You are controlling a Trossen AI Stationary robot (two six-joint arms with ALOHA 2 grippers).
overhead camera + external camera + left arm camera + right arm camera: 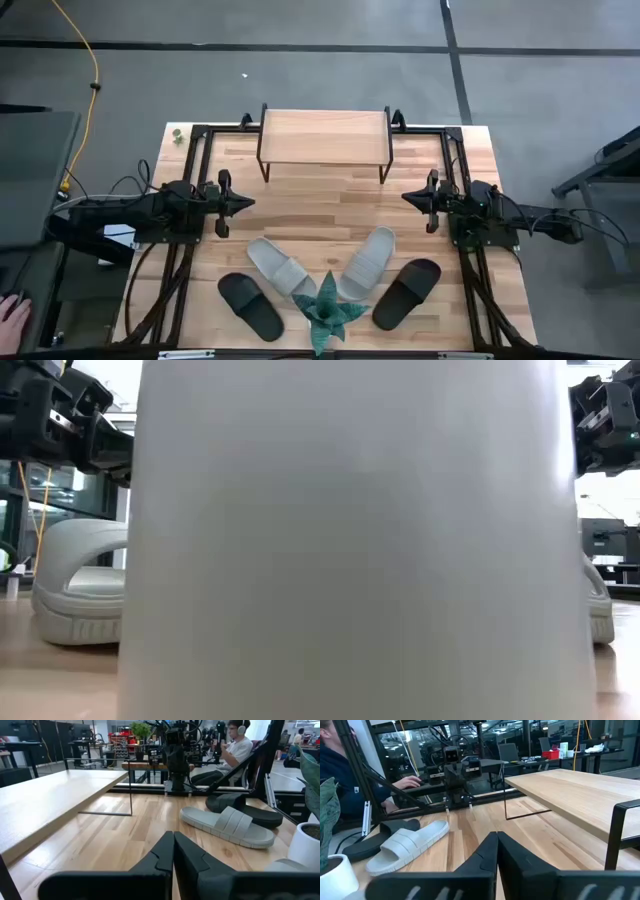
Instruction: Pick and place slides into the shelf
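High view, stock of the table (420,210):

1 shelf (324,132), light plank top on thin dark legs, standing at the far edge of the table, midway between my 2 arms. Nothing rests on its top.

4 slides, all on the table at the near edge, fanned around a potted plant (327,310):
- 1 black slide (250,305), outermost on my left side.
- 1 pale slide (281,266), just beside it, angled in toward the plant.
- 1 pale slide (366,262), on the other side of the plant, angled in likewise.
- 1 black slide (406,292), outermost on my right side.
All 4 lie well apart from the shelf, with bare table between.

My left gripper (248,203): at the left side of the table, pointing inward, fingers pressed fully together, nothing in them. Left wrist view confirms the 2 dark fingers (162,855) meet along their length.

My right gripper (407,198): at the right side of the table, pointing inward to face the left one, fingers likewise fully together and empty. Right wrist view shows the same for its fingers (512,851).

Low view: the plant's white pot (350,540) fills most of the picture; a pale slide shows at each side of it.

Left wrist view: 1 person (235,747) seated beyond the table.
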